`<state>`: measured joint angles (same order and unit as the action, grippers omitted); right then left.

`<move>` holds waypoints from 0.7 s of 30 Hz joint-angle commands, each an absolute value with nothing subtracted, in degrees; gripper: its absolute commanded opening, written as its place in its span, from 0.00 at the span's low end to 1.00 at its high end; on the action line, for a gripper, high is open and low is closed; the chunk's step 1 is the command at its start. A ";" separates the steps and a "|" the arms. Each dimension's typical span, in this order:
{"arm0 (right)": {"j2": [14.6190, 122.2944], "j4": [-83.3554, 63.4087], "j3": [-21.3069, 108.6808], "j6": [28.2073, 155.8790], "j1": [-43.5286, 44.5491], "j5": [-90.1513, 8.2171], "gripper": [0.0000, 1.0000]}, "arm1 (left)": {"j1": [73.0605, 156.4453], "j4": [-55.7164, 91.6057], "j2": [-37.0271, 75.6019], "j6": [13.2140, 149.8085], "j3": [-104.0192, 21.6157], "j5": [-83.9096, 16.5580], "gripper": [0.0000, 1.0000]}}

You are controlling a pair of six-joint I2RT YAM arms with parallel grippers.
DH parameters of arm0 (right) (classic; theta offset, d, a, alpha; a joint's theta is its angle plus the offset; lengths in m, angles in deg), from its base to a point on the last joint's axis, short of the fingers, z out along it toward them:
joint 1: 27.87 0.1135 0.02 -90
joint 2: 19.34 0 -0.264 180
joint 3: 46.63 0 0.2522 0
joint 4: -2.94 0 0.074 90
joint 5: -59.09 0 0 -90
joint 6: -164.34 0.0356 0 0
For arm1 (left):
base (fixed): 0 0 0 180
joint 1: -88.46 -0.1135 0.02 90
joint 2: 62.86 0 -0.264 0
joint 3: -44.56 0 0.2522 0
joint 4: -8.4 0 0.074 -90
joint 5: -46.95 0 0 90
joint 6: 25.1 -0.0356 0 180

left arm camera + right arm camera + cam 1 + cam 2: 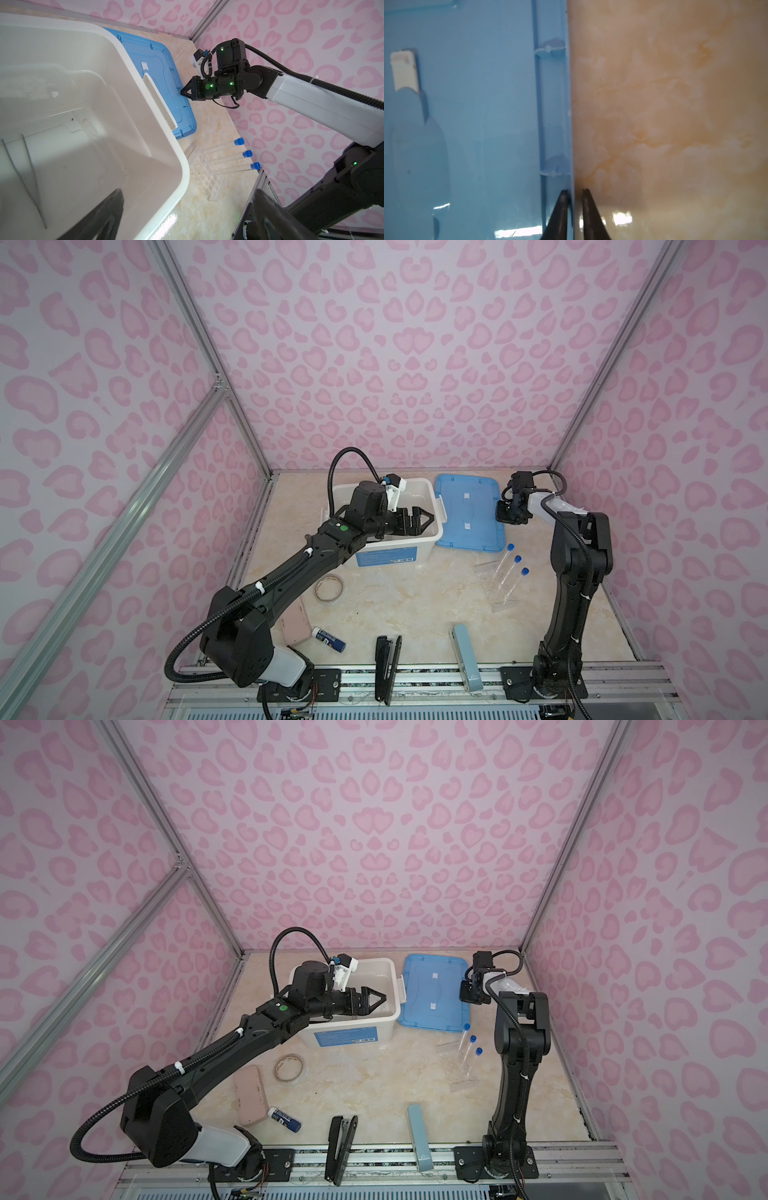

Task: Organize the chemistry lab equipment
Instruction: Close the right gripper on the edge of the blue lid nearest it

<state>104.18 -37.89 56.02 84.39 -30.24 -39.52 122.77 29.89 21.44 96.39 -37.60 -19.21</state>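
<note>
Left gripper (pixel 426 519) hung over white bin (pixel 419 547), fingers spread wide, holding nothing. Right gripper (pixel 574 193) pinched narrow on rim of blue lid (pixel 469 510), which lay flat beside bin. Three blue-capped tubes (pixel 510 574) lay on clear rack (pixel 496 593) on table, between lid and right arm's base. Tape roll (pixel 317 590), pink case (pixel 249 1100), glue stick (pixel 329 639), black stapler (pixel 387 668) and pale-blue stapler (pixel 465 655) lay nearer front. Only right wrist view showed fingers astride rim; left wrist view showed bin's inside closest.

Blue-capped tubes (pixel 511 572), blue lid (pixel 457 526), white bin (pixel 419 545)
</note>
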 commanded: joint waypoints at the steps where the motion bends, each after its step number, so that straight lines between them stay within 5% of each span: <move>1: 105.42 -38.94 55.29 85.41 -30.40 -40.03 0.04 | 122.74 29.57 21.04 96.70 -38.63 -20.77 0.98; 21: 88.25 -41.74 56.43 86.64 -30.60 -34.81 0.00 | 122.74 29.59 19.12 98.61 -38.71 -21.43 0.99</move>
<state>90.24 -41.59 56.80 86.14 -30.62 -35.45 122.77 29.93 20.43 98.38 -38.00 -21.40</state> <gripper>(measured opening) 0.049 0.985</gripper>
